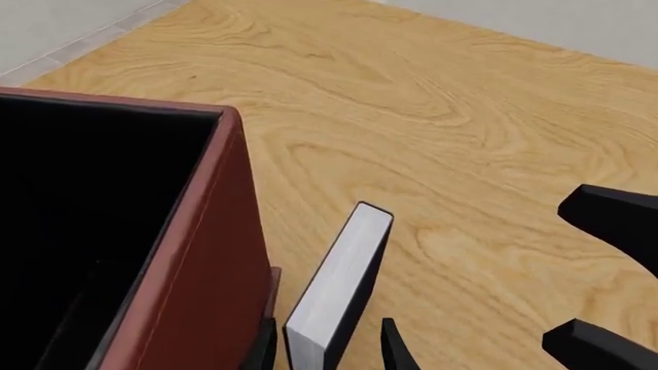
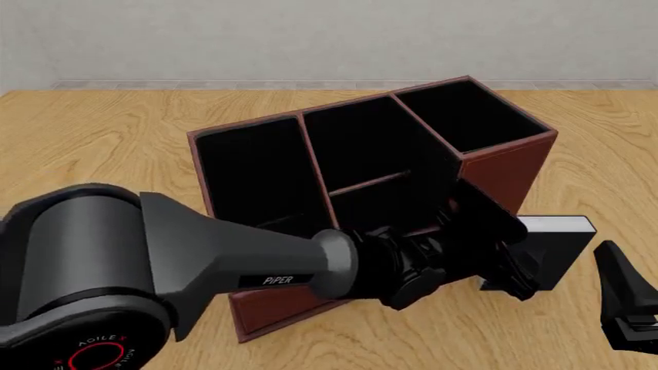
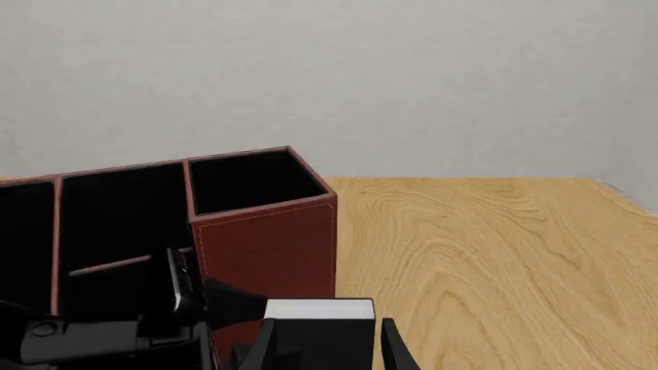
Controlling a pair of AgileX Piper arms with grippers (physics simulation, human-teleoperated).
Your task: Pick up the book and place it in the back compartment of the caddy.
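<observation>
- The book (image 2: 553,248) is seen standing on the table (image 2: 92,146) just beside the caddy (image 2: 509,173), at its tall end.
- The left gripper (image 2: 506,271) is open around the book, a finger on each side, as shown in the left wrist view (image 1: 331,351).
- In the front view the caddy's near wall is largely hidden by the left arm.
- The right gripper (image 2: 629,308) is cut off at the frame edge; its jaws are seen spread in both wrist views (image 1: 606,277).

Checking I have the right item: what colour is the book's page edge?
White, on the book; clearest in the left wrist view.
</observation>
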